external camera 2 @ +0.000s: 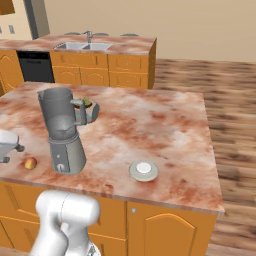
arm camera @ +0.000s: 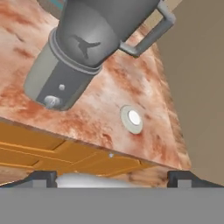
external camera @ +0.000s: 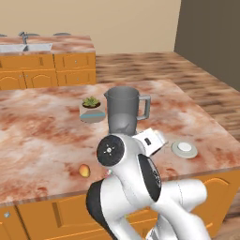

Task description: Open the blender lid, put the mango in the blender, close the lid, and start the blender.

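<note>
**With the jar open, the claw faces the blender and the mango lies off to one side**

Since its two tips stand wide apart with nothing between them, the claw is open and empty. It hangs off the front edge of the surface and looks up along it at the blender, with the knob and the blades in the bare jar in plain sight. The lid lies flat on the surface to the blender's right, well apart from it, so the jar's mouth is free.

The mango rests on the surface close to the front edge, on the blender's left, the side away from the lid. From the claw, I judge it to lie to the left and lower down, though the two base views disagree on how far to the side. The next move seems to turn on that: a swing left and down, away from the blender. The fruit is too small here to tell which way its long axis runs, so the tips' alignment cannot be settled yet. A small bowl with a plant stands behind, clear of that path.
</note>
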